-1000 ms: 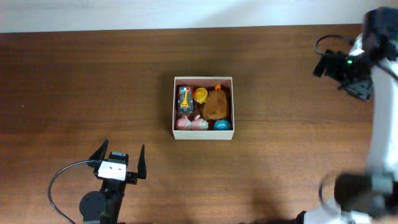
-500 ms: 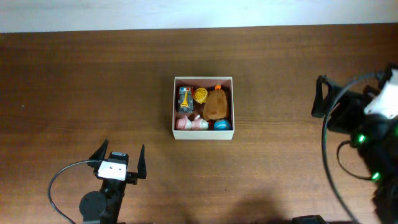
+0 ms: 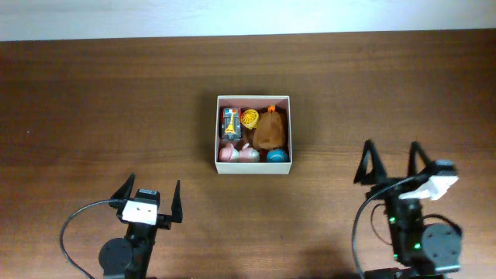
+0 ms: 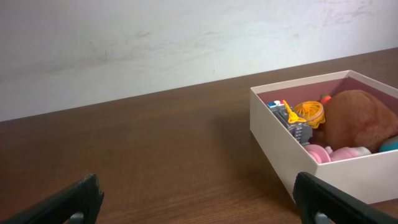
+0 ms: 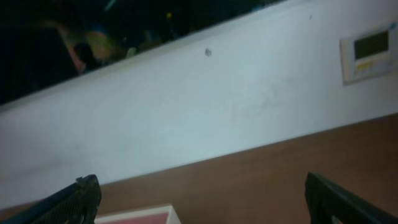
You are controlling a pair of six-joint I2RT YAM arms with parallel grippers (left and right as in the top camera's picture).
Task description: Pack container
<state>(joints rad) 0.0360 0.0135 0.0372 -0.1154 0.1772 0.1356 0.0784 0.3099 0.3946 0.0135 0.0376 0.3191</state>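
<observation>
Right claw: withdrawn from far right to rest, wide open, empty. Left claw: wide open, empty. Container: on table, ahead of and between both claws, full of toys. Packing judged complete.

On left tool and right tool: black pointed fingers, white block, looping black cable

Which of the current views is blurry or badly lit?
Overhead: sharp, evenly lit; the square cream-walled container reads clearly. Left wrist: crisp, no glare. Right wrist: soft throughout, dim, dark across the top.
</observation>
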